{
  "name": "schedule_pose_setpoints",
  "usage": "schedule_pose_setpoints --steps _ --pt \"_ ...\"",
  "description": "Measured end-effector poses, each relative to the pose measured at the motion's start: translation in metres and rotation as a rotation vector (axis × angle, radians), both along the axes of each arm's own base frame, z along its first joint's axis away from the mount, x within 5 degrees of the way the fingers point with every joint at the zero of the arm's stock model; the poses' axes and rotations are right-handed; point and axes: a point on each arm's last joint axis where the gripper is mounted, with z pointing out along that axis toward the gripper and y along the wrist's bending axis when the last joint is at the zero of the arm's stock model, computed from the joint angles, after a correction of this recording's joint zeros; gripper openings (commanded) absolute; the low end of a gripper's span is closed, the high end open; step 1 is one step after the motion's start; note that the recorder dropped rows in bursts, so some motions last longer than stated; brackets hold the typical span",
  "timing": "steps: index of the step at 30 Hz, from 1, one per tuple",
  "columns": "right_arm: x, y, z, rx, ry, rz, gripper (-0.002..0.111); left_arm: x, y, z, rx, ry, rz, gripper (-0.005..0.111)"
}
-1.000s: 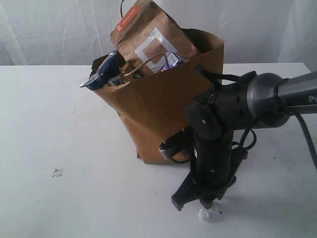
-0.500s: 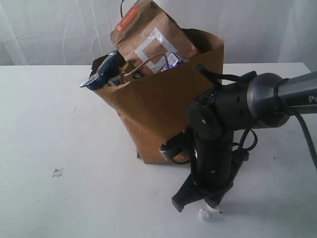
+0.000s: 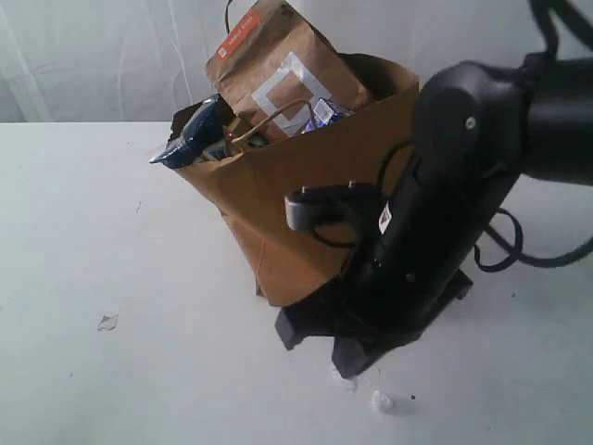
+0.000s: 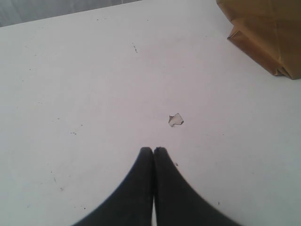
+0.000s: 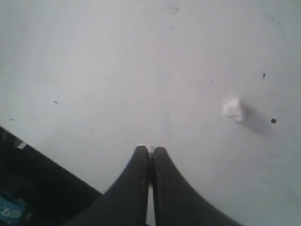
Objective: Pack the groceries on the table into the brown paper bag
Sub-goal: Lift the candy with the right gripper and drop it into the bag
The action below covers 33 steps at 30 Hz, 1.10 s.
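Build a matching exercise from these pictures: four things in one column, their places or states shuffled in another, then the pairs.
1. kraft pouch
2. white lump
3. clear scrap
4. left gripper

A. shut, empty
B. on the table, left of the brown paper bag in the exterior view
C. sticking out of the bag's top
D. on the table by the right gripper

Pairs: 1-C, 2-D, 3-B, 4-A

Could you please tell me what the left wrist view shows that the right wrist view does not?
Only the left wrist view: a corner of the bag and a small scrap, ahead of the shut left gripper. Only the right wrist view: a white lump beyond the shut right gripper. Both: the white table under closed jaws.
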Motion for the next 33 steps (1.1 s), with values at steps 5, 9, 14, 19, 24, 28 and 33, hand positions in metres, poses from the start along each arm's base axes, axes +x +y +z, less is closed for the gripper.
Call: schedule_pose_setpoints --steps 5,9,14,19,24,28,33 --pt "-0.029 0.033 0.066 0.137 -0.064 0.157 0.0 0.0 0.0 0.0 0.0 0.0 0.0 0.0" --pt "-0.032 0.061 0.132 0.424 -0.228 0.186 0.0 0.0 0.0 0.0 0.0 0.0 0.0 0.0" --pt "-0.01 0.063 0.182 0.62 -0.484 0.09 0.0 0.0 0.0 0.0 0.0 0.0 0.0 0.0" --pt "0.025 0.049 0.196 0.644 -0.634 -0.028 0.0 0.0 0.0 0.0 0.0 0.0 0.0 0.0" --pt "0.068 0.034 0.179 0.575 -0.694 -0.135 0.0 0.0 0.0 0.0 0.0 0.0 0.0 0.0" --pt "0.094 0.028 0.16 0.52 -0.685 -0.185 0.0 0.0 0.0 0.0 0.0 0.0 0.0 0.0" --pt "0.112 0.031 0.137 0.464 -0.649 -0.196 0.0 0.0 0.0 0.0 0.0 0.0 0.0 0.0"
